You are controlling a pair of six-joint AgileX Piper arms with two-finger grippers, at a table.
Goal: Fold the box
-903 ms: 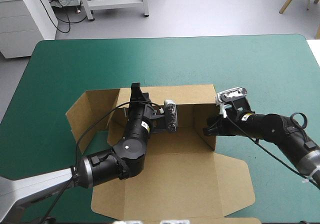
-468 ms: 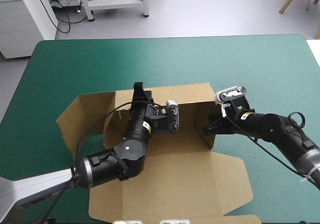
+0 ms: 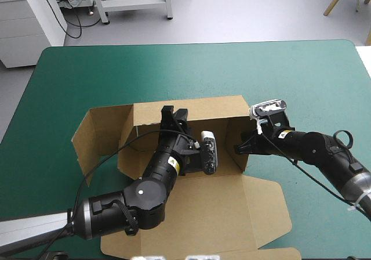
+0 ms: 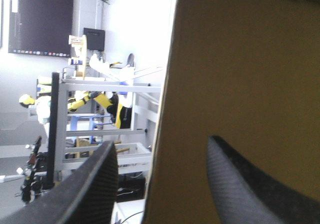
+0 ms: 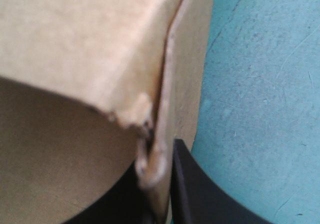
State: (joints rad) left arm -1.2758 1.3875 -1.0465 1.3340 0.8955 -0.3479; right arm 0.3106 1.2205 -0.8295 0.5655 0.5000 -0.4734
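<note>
**A:** Where does the box sit?

**B:** The box fills the lower middle of the high view, on the teal-green cover. Its lid lies flat toward the bottom edge. The back wall and right wall stand up, and the left flap splays out toward the frame's left.

**A:** And the grippers?

**B:** The right gripper, right of centre, is clamped on the right wall. In its wrist view the black fingers pinch the board's edge, with bare cover just beside them. The left gripper, just above centre, is at the back wall with its fingers apart. Its wrist view shows the wall's edge standing between them, one finger to each side. I cannot tell whether the left gripper touches the board.

**A:** What could go wrong from here?

**B:** Only the right side is held, I'd judge. If the left gripper pushes or shuts off-centre, the back wall could lean or fold off its crease. That could drag the whole sheet across the cover.

**A:** Anything else?

**B:** The right grip is on a thin edge. A pull from the far side could slip the board out of the fingers or crush that corner. The left flap hangs loose and well away from both grippers, so it may swing further out and be hard to tuck
</note>
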